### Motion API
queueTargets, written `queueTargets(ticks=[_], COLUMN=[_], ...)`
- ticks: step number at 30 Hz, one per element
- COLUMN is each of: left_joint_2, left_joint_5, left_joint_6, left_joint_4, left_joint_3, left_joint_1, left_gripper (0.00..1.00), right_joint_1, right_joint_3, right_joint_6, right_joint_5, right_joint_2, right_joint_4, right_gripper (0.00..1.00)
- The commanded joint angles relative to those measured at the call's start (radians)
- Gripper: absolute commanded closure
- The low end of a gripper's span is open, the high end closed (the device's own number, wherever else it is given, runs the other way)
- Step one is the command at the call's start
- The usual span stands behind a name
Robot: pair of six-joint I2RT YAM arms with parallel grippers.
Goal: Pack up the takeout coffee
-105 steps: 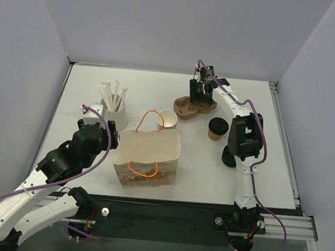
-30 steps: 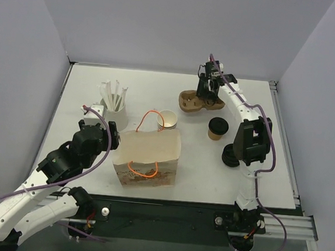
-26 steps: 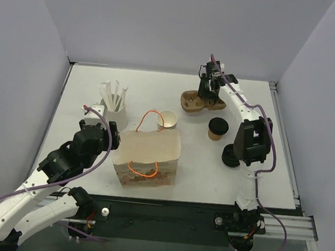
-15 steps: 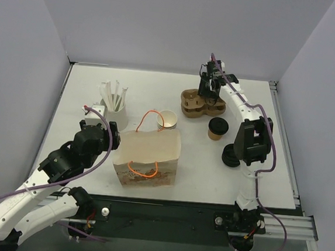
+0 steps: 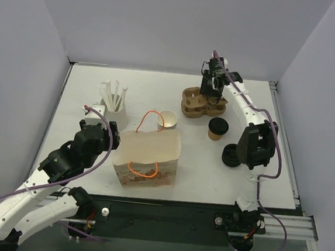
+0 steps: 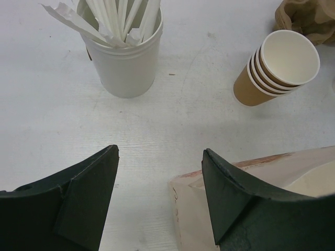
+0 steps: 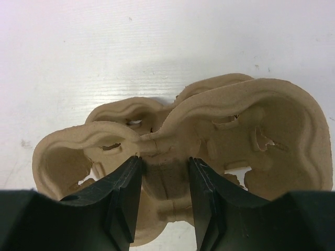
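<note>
right gripper [image 7: 164, 167] closed on middle ridge of carrier [image 7: 261, 136] | left gripper [image 6: 159, 154] wide open, empty, above bag [image 5: 147, 156] edge | lidded cup [image 5: 217, 129] upright between carrier and lid stack [image 5: 230, 155]

Top view looks down from 6 o'clock over the worktop [image 5: 159, 89]; left tool [image 6: 159, 151] camera is on the straw tub and nested cups [image 6: 280, 68], right tool [image 7: 165, 159] camera on its carrier [image 7: 272, 125].

White table [image 5: 159, 86], bag [image 5: 147, 159], cup stack [image 5: 166, 120], straw tub [image 5: 115, 116], lidded cup [image 5: 217, 128], lids [image 5: 231, 155]
</note>
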State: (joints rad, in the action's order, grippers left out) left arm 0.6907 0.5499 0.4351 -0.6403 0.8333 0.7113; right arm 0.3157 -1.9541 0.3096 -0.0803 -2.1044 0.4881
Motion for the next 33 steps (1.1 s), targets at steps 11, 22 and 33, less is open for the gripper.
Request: queueTargets(ticks=[11,22,33], left_joint_2=[-0.08,-0.172,-0.237], left_joint_5=[-0.096,-0.254,-0.301], left_joint_6=[0.037,0.201,0.284], left_joint_4=[-0.073,-0.218,-0.391], left_joint_3=[0.182,0.251,0.333], left_joint_1=[-0.004,-0.004,-0.004], left_gripper=[0.25,0.23,0.23], right_joint_1=[0.083,0.14,0.616], right_joint_3=[-0.019,0.021,0.208], right_joint_6=[0.111,0.288,0.513], right_joint_5=[0.163,0.538,0.312], right_joint_2=[0.532,0.782,0.971], right_joint_4=[0.19,0.207,0.205], right_gripper=[0.63,0.64,0.64])
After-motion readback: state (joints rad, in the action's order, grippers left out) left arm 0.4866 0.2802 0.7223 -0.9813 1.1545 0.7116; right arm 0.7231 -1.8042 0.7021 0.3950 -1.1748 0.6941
